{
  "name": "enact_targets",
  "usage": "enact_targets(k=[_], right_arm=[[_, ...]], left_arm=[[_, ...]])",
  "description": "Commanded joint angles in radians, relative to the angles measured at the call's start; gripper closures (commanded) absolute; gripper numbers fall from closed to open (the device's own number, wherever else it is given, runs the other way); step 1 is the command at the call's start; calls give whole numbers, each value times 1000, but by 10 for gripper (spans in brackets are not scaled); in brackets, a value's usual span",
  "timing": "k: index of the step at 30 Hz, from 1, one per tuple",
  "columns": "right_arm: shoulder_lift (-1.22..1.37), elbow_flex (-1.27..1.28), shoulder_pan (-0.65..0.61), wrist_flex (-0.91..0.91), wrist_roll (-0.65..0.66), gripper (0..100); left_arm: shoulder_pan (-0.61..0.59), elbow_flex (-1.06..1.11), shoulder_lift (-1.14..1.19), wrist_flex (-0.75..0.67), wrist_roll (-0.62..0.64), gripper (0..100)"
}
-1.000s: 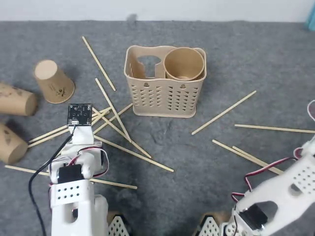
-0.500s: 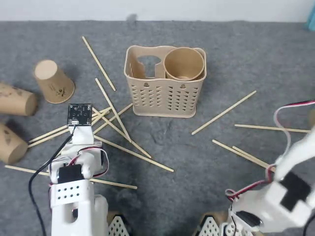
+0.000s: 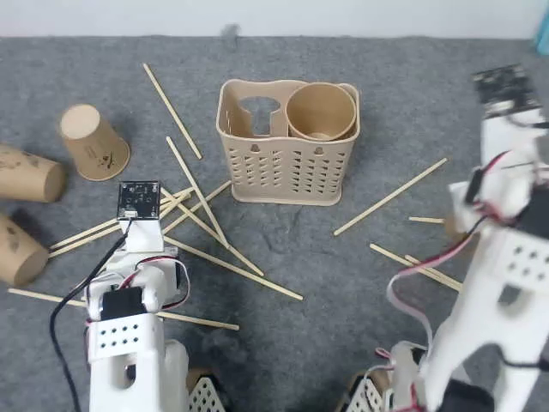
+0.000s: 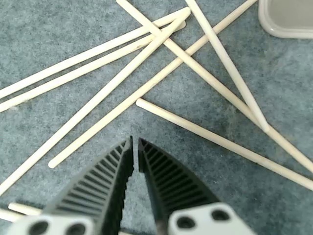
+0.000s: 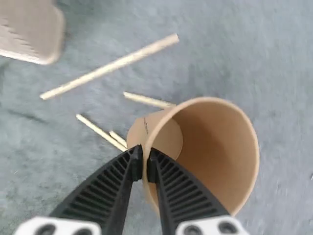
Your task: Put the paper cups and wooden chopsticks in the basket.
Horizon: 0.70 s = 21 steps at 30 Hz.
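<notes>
High view has the right arm (image 3: 506, 266) standing tall along the right edge of the grey bench (image 3: 412, 94). 1 second ago it was folded low at the near right corner, and half a second ago it was only partway up. Its wrist camera board (image 3: 506, 86) now sits about level with the basket (image 3: 287, 163). Right wrist view shows the right claw (image 5: 143, 151) clenched on a paper cup (image 5: 210, 147), the cup's wall pinched between the 2 fingers and its open mouth tilted toward the camera. The cup covers the ends of 2 or 3 short-looking sticks. A long chopstick (image 5: 110, 66) lies on the bench between the cup and a corner of the basket. Whether the cup is clear of the bench I cannot tell. In the high view a brown sliver of it shows beside the arm, well to the right of the basket. The left arm (image 3: 137, 300) is where it was in both earlier frames. Left wrist view shows the left claw (image 4: 135, 143) nearly clenched, only a slim gap between the fingers. It grips nothing and is poised over a crossed heap of wooden chopsticks (image 4: 161, 73). Nothing else has shifted: the nested cup (image 3: 321, 112) stands upright in the basket's right compartment. The 3 loose cups (image 3: 93, 142) remain at the left of the bench, 1 mouth-down and 2 lying at the edge.
</notes>
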Motion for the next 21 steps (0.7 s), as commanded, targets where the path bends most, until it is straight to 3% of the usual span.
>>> enact_targets(k=[1, 8, 21], right_arm=[[-81, -2, -90, -87, -23, 990], [16, -181, -257, -209, -98, 990], [467, -821, -585, -255, -106, 990]], left_arm=[[-3, -2, -20, -21, -8, 988], [-3, -2, -20, -21, -8, 988], [-3, -4, -20, -23, -8, 988]])
